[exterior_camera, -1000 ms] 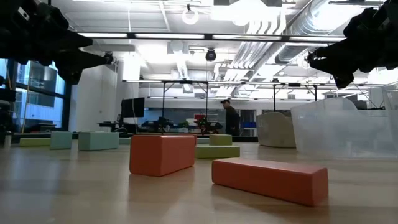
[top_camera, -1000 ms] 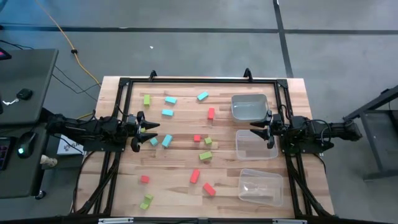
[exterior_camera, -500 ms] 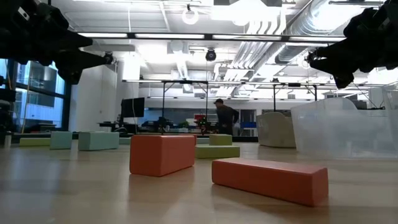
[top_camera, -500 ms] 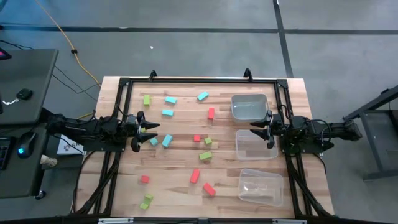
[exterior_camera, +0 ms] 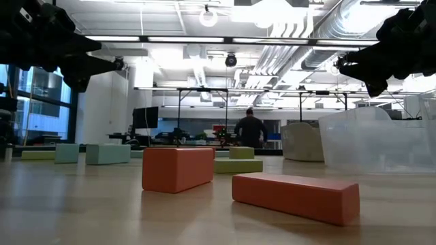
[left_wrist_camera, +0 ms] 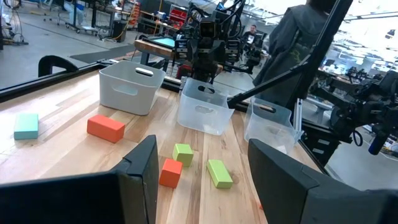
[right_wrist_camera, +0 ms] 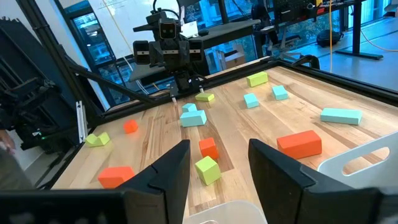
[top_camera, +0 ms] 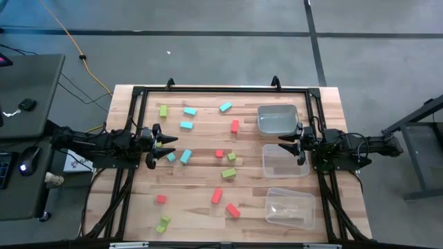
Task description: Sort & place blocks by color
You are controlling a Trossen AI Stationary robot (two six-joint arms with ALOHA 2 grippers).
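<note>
Nothing on the table has shifted since the earlier frames; only the person point(exterior_camera: 250, 131) far back in the room has turned their back in the low view. Both arms hold their poses. Fingers of the left gripper point(top_camera: 158, 142) are parted with nothing between them, as the left wrist view confirms by showing only table and loose blocks through the gap; it hovers above the wood at the left edge, just beside two light blue blocks point(top_camera: 185, 156). Across the table the right gripper point(top_camera: 296, 144) is likewise spread and empty, hanging at the edge of the middle bin point(top_camera: 284, 160), one of three clear bins lined up down the right side with the far bin point(top_camera: 277, 118) and the near bin point(top_camera: 289, 206). The blocks point(top_camera: 228, 174) lie scattered over the middle and left of the table, none in a bin yet, so sorting seems not to have begun; each arm looks parked in a ready pose facing the pile. From above, the whole spread of green, blue and red pieces is plain. Low down, only two red-orange bars fill the foreground, and that view shows both grippers raised well clear of the table, which the overhead cannot.
</note>
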